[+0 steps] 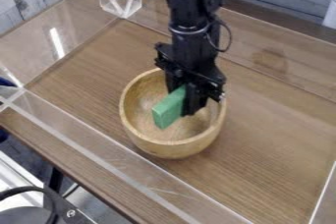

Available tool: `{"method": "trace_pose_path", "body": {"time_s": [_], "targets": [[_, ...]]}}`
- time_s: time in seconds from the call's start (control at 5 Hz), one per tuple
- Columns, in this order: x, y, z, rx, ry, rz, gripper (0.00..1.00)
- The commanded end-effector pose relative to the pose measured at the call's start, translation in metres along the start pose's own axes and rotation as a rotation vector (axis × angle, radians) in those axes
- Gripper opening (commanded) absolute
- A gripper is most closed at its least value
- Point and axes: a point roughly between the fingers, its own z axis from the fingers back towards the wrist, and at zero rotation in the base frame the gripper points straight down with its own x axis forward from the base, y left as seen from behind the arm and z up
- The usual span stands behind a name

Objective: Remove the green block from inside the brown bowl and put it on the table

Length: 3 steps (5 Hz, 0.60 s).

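The table (282,140) is spreading wide in brown wood grain, with clear walls (79,184) standing along its edges. The bowl (138,135) is sitting near the middle of it. The black arm (194,17) is reaching down from twelve o'clock, pointing straight into the bowl. Its gripper (188,98) is clenching the upper end of the block (170,108), which is hanging tilted over the bowl's hollow, its lower end toward seven o'clock
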Motion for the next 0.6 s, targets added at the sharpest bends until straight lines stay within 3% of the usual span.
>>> {"method": "trace_pose_path", "body": {"time_s": [0.0, 0.4], "targets": [[0.019, -0.017, 0.016, 0.008, -0.083, -0.044, 0.0], [0.033, -0.063, 0.002, -0.007, -0.075, -0.119, 0.0]]}}
